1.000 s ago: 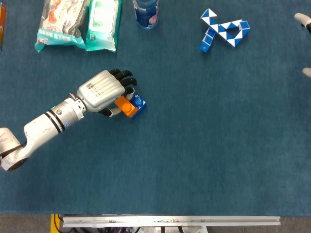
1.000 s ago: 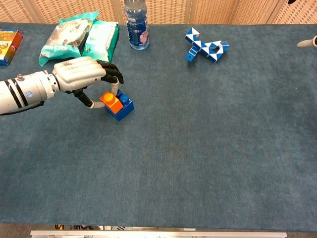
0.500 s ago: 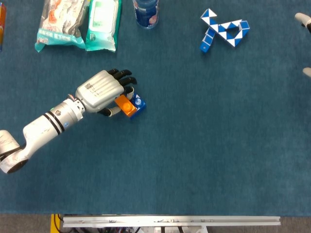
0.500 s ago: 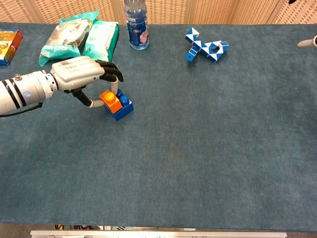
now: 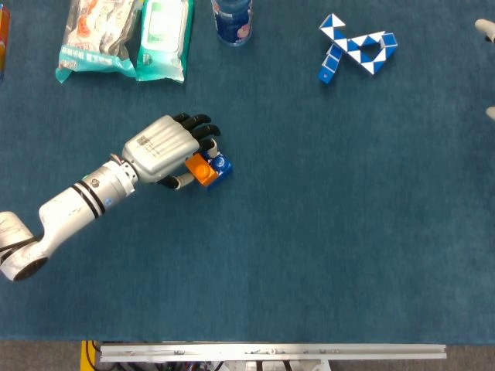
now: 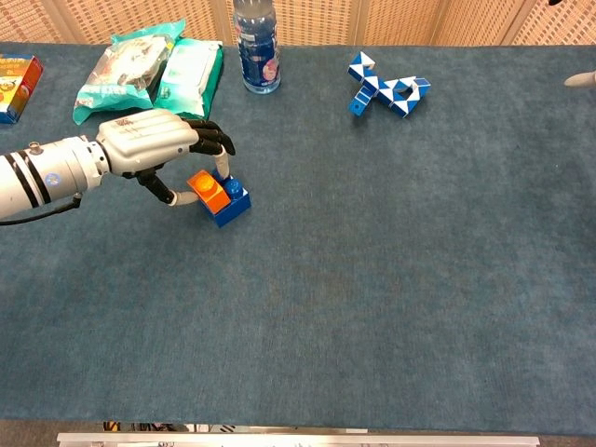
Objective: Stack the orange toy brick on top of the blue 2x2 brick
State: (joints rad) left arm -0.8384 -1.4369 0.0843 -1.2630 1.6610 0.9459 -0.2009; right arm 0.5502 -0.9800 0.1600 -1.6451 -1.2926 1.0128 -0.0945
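Orange toy brick (image 5: pixel 200 170) sits on the blue 2x2 brick (image 5: pixel 219 168) in the head view, loosely surrounded by the left hand (image 5: pixel 164 147), on the blue worktop (image 5: pixel 325 232). Only a sliver of the right hand (image 5: pixel 487 31) shows at the edge; I cannot tell its state.

From the chest camera, the same orange brick (image 6: pixel 209 189) rests partly over the blue one (image 6: pixel 230 203), the left hand's fingers (image 6: pixel 216 142) curled about it.

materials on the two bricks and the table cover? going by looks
Orange brick: looks like hard molded plastic, smooth with a slight sheen, round stud on top. Blue brick: seemingly the same, glossy, with a highlight on its stud. Table cover: likely felt or short-pile fabric, matte with a fine fuzzy grain and no glare. The left hand has loosened its grip on the orange brick on the blue one.
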